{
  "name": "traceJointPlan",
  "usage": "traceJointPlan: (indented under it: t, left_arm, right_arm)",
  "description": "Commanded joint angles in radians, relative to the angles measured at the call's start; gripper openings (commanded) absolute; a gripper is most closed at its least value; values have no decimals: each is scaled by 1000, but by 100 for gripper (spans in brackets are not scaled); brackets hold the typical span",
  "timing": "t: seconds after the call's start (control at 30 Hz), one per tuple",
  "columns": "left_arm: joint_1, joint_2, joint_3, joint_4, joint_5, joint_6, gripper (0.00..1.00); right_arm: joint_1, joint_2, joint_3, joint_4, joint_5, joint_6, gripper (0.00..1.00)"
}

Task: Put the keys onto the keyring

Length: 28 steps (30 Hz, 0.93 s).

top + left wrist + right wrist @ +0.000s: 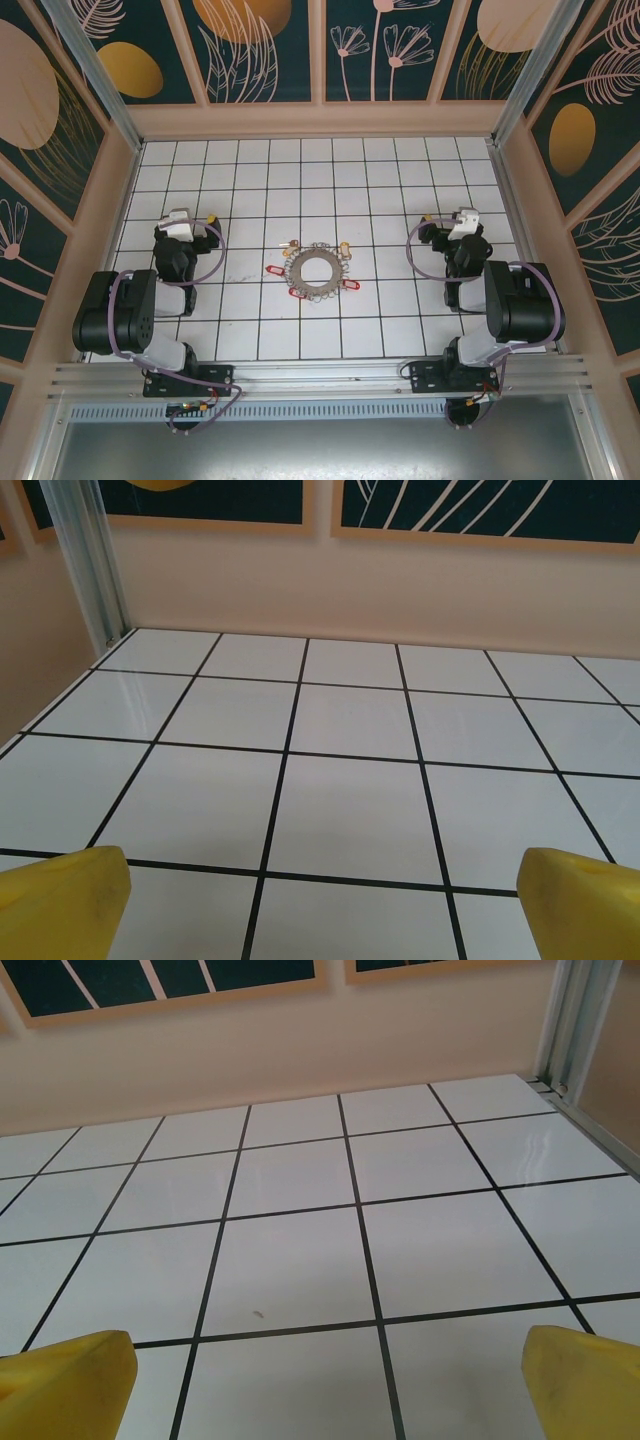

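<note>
Keyring (318,270) lies flat mid-table (400,180), keys (347,286) fanned round its rim: red heads left and near side, tan heads far side. Can't tell from above whether any are already threaded. My arms sit either side, well apart from it, so the top view stays unblocked. Left gripper (322,900) and right gripper (325,1380) both gape wide, yellow fingers (60,900) over bare table, holding nothing. Looks set for a first pick.
</note>
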Motion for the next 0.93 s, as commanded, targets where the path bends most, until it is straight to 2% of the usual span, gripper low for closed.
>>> traceJointPlan:
  t: [0.0, 0.9]
  left_arm:
    - [-5, -9, 3, 44, -10, -6, 99]
    - [-5, -9, 4, 44, -10, -6, 99]
  right_arm:
    - [13, -1, 14, 14, 27, 11, 99]
    - [5, 0, 20, 4, 9, 17, 99]
